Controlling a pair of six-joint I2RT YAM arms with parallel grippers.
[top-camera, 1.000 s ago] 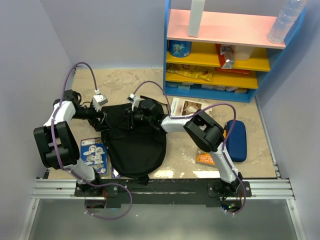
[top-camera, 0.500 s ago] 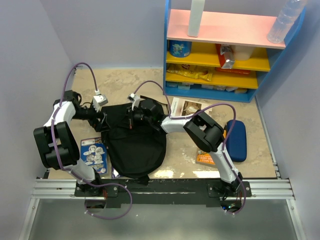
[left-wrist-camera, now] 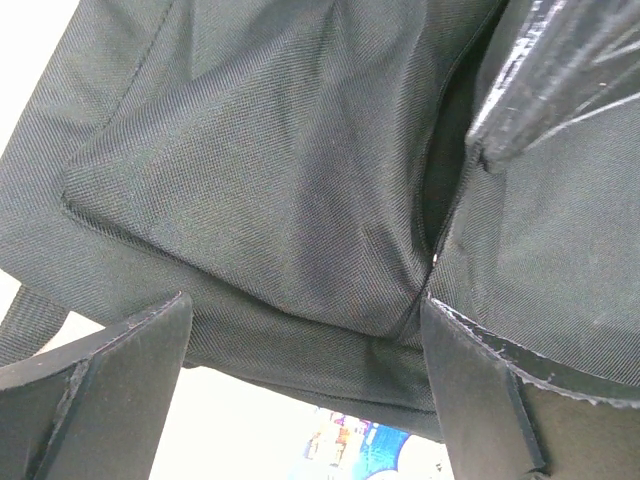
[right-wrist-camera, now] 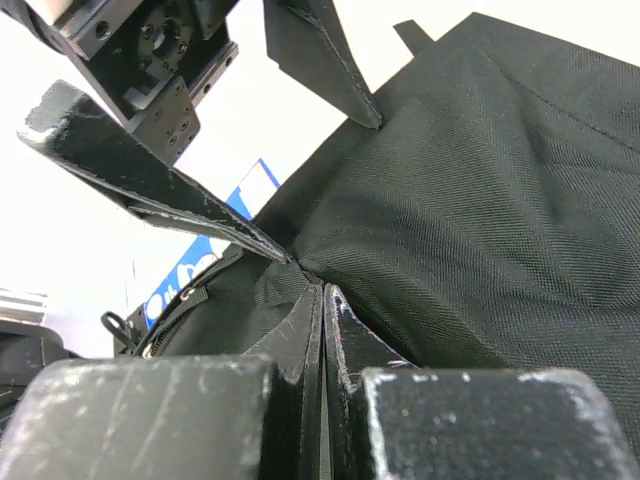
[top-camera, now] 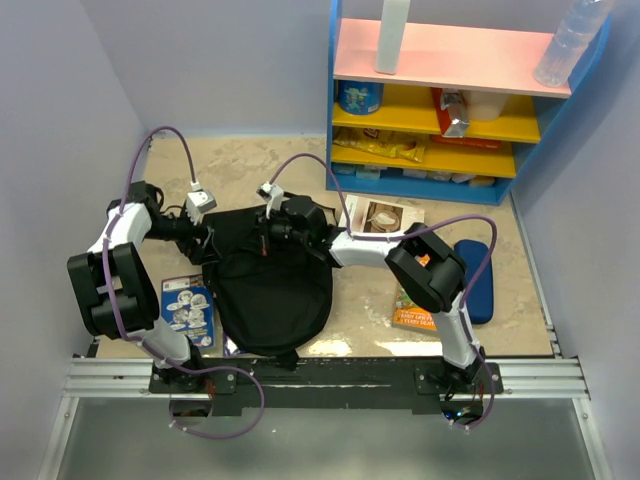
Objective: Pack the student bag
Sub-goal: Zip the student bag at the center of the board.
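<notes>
The student bag (top-camera: pixel 275 290) lies left of centre on the desk (top-camera: pixel 360 320), its long axis running near to far. My right claw (top-camera: pixel 262 234) is closed tight at the bag's far edge, seemingly pinching a fold of fabric. My left claw (top-camera: pixel 206 240) gapes wide at the far-left corner, straddling cloth but holding nothing

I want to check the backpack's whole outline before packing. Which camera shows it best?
The top external view: nearly the whole student bag lies in frame, black against the pale table. The left wrist view shows only close-up fabric folds; the right wrist view shows just one fabric section and part of an edge.
</notes>
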